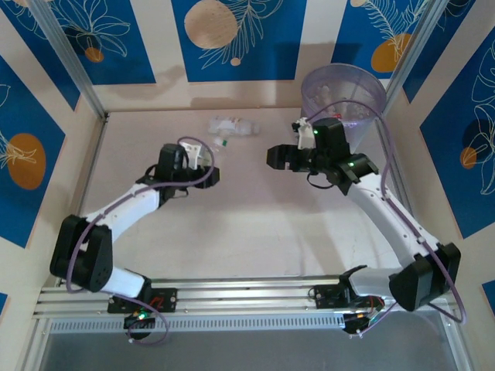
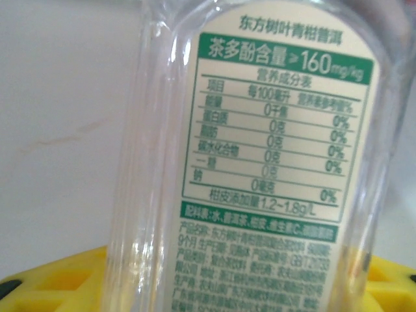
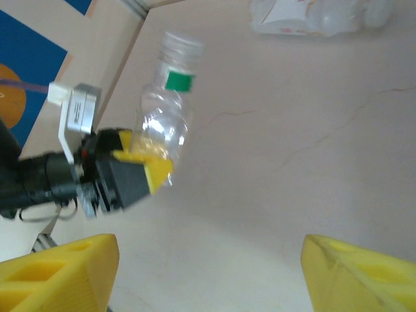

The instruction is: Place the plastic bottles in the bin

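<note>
Cream walls point(image 1: 162, 46) with blue leaf-print panels point(image 1: 271, 46) enclose a pale, evenly lit tabletop point(image 1: 247, 224) edged by aluminium rails point(image 1: 247, 288).

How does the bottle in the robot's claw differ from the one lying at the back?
The held bottle is clamped, tilted, in the left gripper; the lying bottle rests alone on the table. The held bottle has a green neck ring; the lying bottle shows red print. Both are clear plastic.

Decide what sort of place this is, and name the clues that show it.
Probably a robot test cell: two arms bolted to a metal rail, a table walled by printed blue panels, and plastic bottles staged near a bin.
</note>
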Action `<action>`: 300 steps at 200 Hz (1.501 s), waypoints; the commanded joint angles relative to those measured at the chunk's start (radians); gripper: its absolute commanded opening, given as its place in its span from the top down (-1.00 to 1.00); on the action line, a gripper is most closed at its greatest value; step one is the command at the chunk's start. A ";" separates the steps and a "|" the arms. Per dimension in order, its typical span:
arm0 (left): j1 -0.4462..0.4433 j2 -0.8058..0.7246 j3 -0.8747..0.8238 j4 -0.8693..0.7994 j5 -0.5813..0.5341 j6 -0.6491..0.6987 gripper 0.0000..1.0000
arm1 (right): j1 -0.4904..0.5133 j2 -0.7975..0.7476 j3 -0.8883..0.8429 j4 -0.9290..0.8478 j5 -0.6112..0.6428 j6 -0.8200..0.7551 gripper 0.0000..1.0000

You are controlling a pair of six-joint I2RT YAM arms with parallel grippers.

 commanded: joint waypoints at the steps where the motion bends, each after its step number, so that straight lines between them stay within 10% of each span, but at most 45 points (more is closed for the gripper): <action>1: -0.047 -0.066 -0.101 0.244 0.038 -0.174 0.33 | 0.031 0.059 0.040 0.108 -0.031 0.059 -0.56; 67: -0.139 -0.077 -0.119 0.244 0.058 -0.101 0.37 | 0.070 0.250 0.127 0.173 -0.070 0.082 -0.74; 180: -0.189 -0.019 -0.063 0.242 0.069 -0.061 0.47 | 0.111 0.413 0.208 0.203 -0.051 0.090 -0.49; 248: -0.193 -0.004 -0.055 0.228 0.061 -0.052 0.46 | 0.111 0.421 0.202 0.215 -0.023 0.097 0.10; 285: -0.193 -0.006 -0.055 0.226 0.060 -0.049 0.16 | 0.111 0.422 0.202 0.214 -0.019 0.091 0.23; 300: -0.192 -0.012 -0.056 0.224 0.061 -0.047 -0.44 | 0.111 0.422 0.205 0.215 -0.017 0.088 0.26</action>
